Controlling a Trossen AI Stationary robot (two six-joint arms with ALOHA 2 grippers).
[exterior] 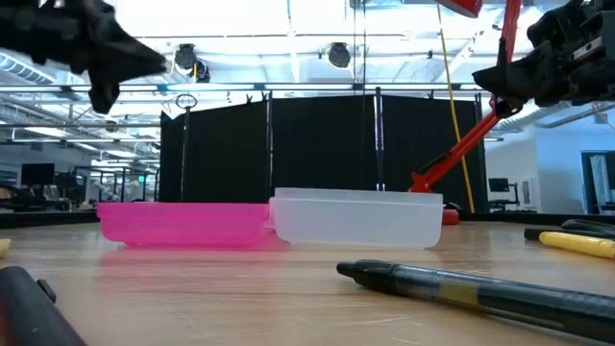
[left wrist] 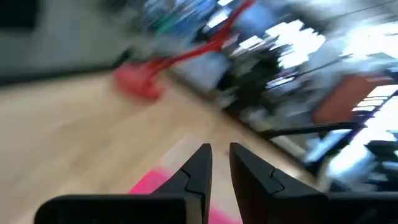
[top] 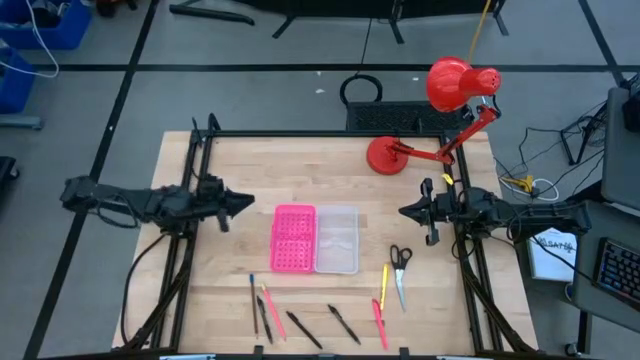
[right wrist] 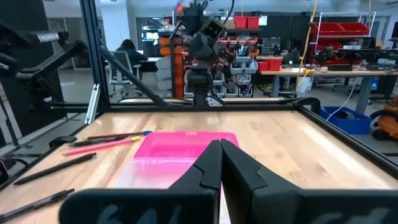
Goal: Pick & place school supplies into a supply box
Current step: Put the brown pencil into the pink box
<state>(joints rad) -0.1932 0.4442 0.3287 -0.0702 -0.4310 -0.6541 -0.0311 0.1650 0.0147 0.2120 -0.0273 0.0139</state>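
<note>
Wooden desk (top: 220,280) carries everything. At far left the left hand (top: 243,203) hovers, its fingers slightly apart, empty. Beside it sits the supply box (top: 316,239), pink lid half leftward, clear half rightward. Pens and pencils (top: 300,318) lie along the near edge, scissors (top: 400,268) farther right. Rightmost, the right hand (top: 404,212) hovers with fingers together.

Left tool (top: 243,203) slightly parted, right tool (top: 404,211) closed
</note>
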